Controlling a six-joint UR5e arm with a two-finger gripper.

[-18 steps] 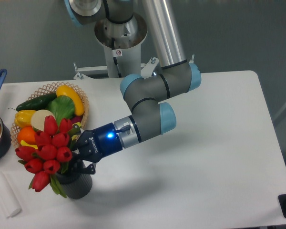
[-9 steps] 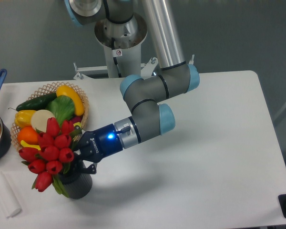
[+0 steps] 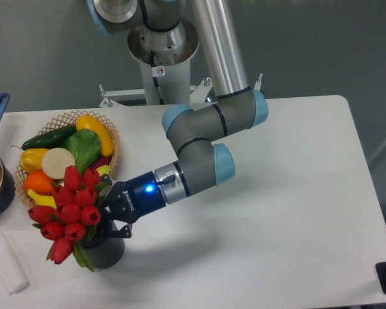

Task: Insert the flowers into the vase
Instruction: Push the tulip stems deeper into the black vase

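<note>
- Gripping the flowers (image 3: 69, 209) is the gripper (image 3: 105, 217), its dark fingers closed on the green stems just above the vase (image 3: 107, 252).
- Glossy, plastic-looking red buds are bunched tight, tilted left, spreading wider than the vase mouth.
- Vase is seen as a short dark cylinder, matte, standing near the white table's (image 3: 276, 212) front-left edge.
- A round wicker basket (image 3: 109, 138) of smooth vegetables is set just behind.

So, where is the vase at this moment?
The vase stands near the table's front left, directly under the flowers, just in front of the wicker basket, with the gripper right above it.
</note>
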